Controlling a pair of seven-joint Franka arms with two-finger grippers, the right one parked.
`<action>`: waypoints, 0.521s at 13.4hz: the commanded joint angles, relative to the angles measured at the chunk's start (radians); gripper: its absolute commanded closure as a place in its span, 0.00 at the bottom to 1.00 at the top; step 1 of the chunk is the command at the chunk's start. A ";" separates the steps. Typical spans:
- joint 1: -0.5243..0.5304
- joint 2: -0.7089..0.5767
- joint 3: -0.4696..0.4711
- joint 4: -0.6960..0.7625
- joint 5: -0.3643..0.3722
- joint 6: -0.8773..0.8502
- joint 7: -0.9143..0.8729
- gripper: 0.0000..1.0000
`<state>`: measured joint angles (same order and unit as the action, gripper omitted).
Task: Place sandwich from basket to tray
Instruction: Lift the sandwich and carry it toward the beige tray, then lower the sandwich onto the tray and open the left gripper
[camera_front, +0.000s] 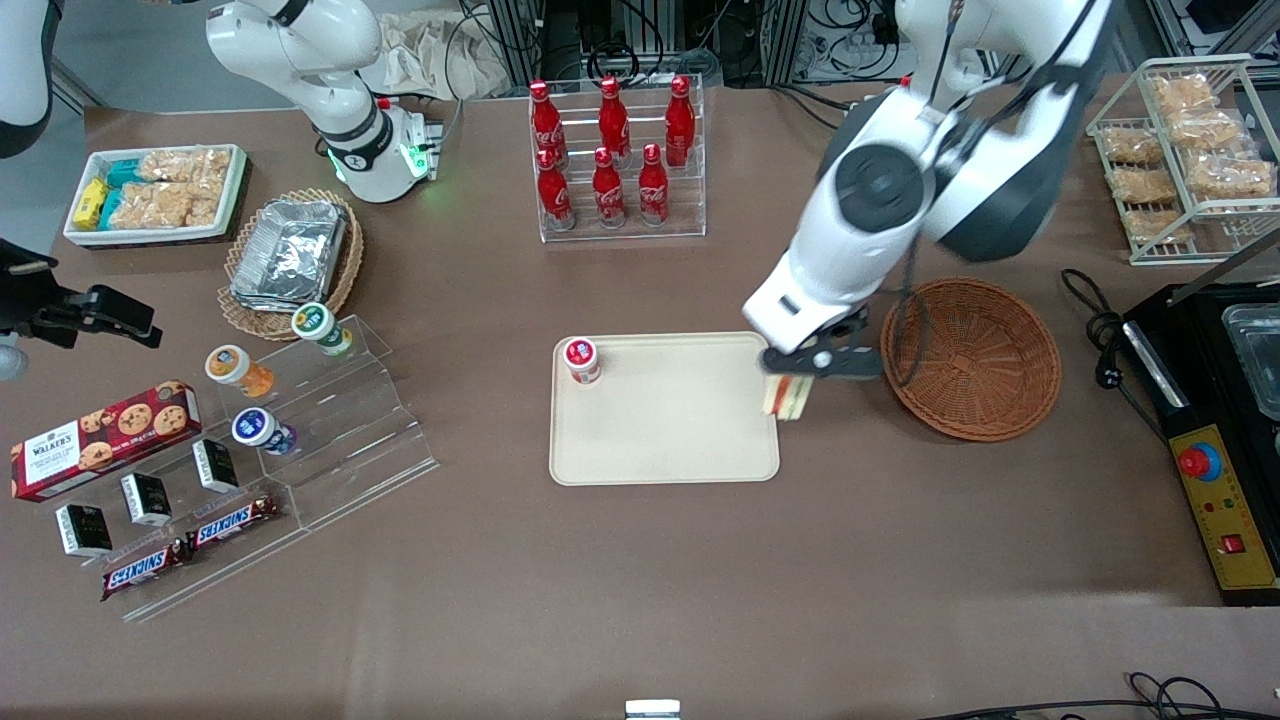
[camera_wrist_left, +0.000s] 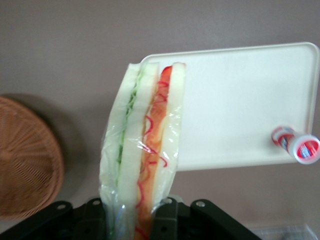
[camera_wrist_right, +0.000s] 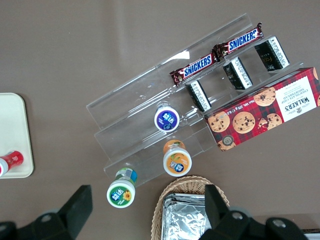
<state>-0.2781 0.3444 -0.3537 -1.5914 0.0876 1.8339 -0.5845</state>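
Observation:
My left gripper is shut on the sandwich, a wrapped wedge of white bread with green and red-orange layers. It hangs above the edge of the cream tray that faces the basket. In the left wrist view the sandwich sticks out from between the black fingers, over the tray's corner. The reddish-brown woven basket stands beside the tray, toward the working arm's end, with nothing in it. A part of the basket also shows in the left wrist view.
A small red-capped pot stands on the tray's corner farthest from the gripper. A clear rack of red cola bottles is farther from the front camera than the tray. Acrylic steps with snacks lie toward the parked arm's end. A black control box lies next to the basket.

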 joint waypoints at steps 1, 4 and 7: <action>-0.053 0.141 0.001 0.042 0.088 0.079 -0.102 1.00; -0.066 0.228 0.001 0.041 0.112 0.157 -0.133 1.00; -0.079 0.286 0.004 0.041 0.113 0.192 -0.135 1.00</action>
<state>-0.3385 0.5959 -0.3530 -1.5853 0.1775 2.0205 -0.6921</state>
